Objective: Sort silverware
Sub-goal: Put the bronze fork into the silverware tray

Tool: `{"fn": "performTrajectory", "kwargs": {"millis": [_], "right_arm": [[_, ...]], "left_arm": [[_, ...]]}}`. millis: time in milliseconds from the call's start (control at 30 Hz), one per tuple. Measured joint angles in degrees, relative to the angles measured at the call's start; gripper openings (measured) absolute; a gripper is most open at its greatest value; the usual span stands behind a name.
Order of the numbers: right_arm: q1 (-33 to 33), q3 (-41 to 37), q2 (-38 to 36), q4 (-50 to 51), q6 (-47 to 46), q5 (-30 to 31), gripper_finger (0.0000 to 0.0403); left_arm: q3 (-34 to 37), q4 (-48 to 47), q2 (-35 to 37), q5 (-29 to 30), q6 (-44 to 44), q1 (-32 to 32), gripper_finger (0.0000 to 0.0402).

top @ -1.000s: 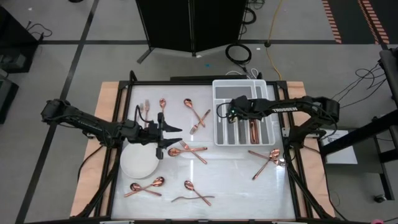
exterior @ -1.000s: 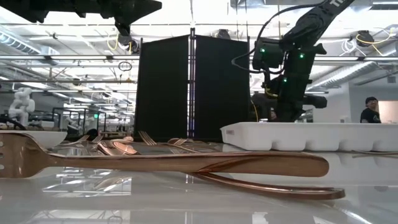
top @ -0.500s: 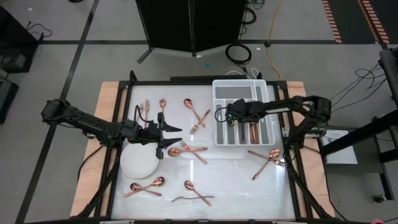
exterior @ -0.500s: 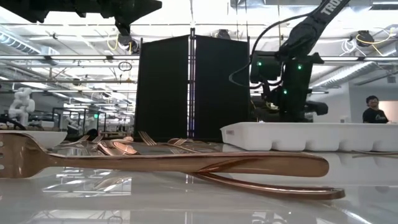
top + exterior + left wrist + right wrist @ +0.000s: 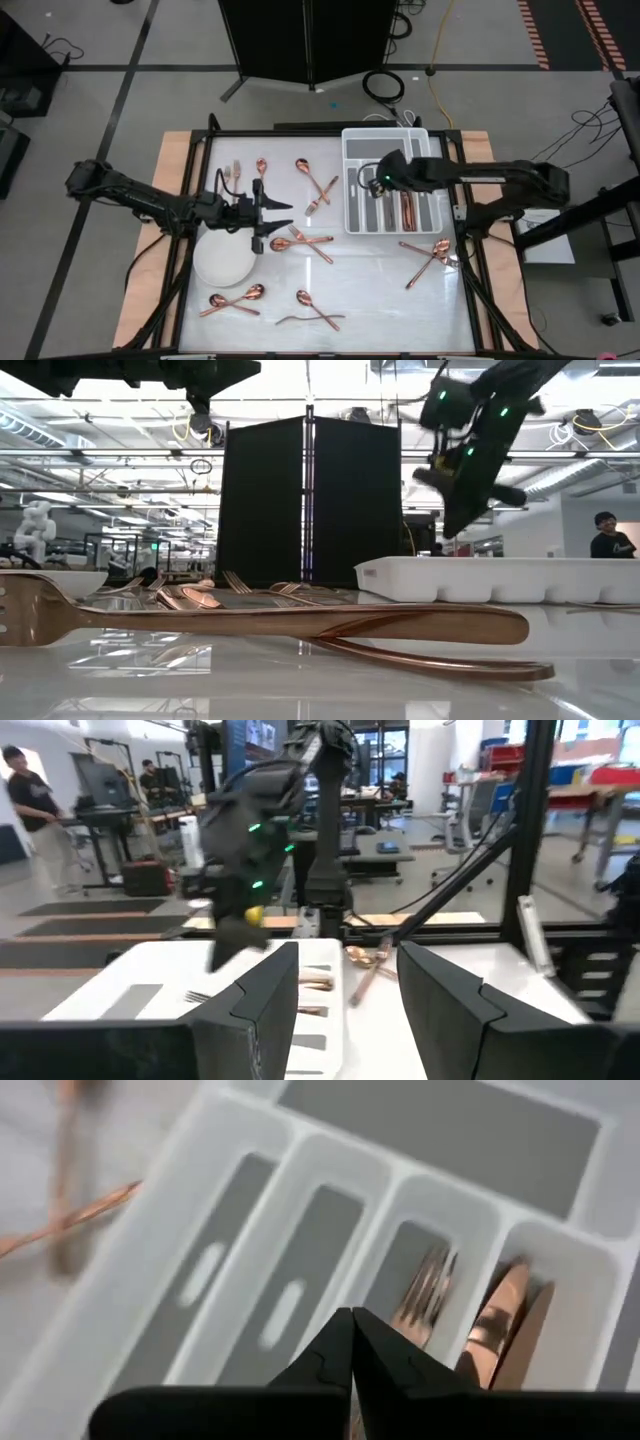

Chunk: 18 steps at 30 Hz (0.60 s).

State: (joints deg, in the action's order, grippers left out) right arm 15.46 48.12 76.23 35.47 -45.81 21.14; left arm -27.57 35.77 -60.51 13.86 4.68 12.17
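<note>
— Was it bright?
— Yes. Lamps on the ceiling (image 5: pixel 330 380) lit the room, and they shone white on the glossy table (image 5: pixel 370 290).
— Any blur?
— The right arm (image 5: pixel 470 450) looked smeared in the low view. The fork (image 5: pixel 250 622) close to that camera looked soft. The tray (image 5: pixel 300 1210) looked fuzzy too.
— Shadows?
— Only faint ones.

A tall black panel (image 5: pixel 305 40) stands on the grey floor (image 5: pixel 90 30) at upper centre of the high view, with coiled black cable (image 5: pixel 383 84) and a yellow cord (image 5: pixel 437 50) beside it. In the low view, bright ceiling lights (image 5: pixel 330 375) fill the top; a standing person (image 5: pixel 606 535) shows at far right.
</note>
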Motion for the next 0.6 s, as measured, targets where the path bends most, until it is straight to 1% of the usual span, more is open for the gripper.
{"fn": "performTrajectory", "kwargs": {"millis": [67, 167, 300, 400, 467, 533, 600], "right_arm": [[-2.5, 0.0, -2.4, 1.7, -1.1, -0.6, 0.0], [-6.7, 0.0, -5.0, 4.1, -5.3, -0.4, 0.0], [-12.7, 0.0, -5.6, 6.9, -11.8, -0.6, 0.0], [-16.6, 0.0, -5.6, 8.0, -16.2, -3.4, 0.0], [-19.0, 0.0, -5.6, 7.6, -14.9, -5.6, 0.0], [-21.8, 0.0, -5.6, 7.2, -12.5, -6.6, 0.0], [-24.3, 0.0, -5.6, 6.2, -13.2, -6.8, 0.0]], "left_arm": [[0.0, -0.3, 0.0, 0.2, 1.4, -0.8, 0.0171], [0.0, -1.8, 0.0, 0.2, 2.2, -2.5, 0.0171], [0.0, -3.3, 0.0, 0.2, 4.0, -5.7, 0.0171], [0.0, -4.1, 0.0, -0.6, 6.9, -8.9, 0.0171], [0.0, -5.0, 0.0, -3.8, 6.1, -11.5, 0.0171], [0.0, -6.6, 0.0, -11.0, 4.5, -14.5, 0.0171], [0.0, -8.4, 0.0, -18.7, 3.1, -17.0, 0.0171]]}}
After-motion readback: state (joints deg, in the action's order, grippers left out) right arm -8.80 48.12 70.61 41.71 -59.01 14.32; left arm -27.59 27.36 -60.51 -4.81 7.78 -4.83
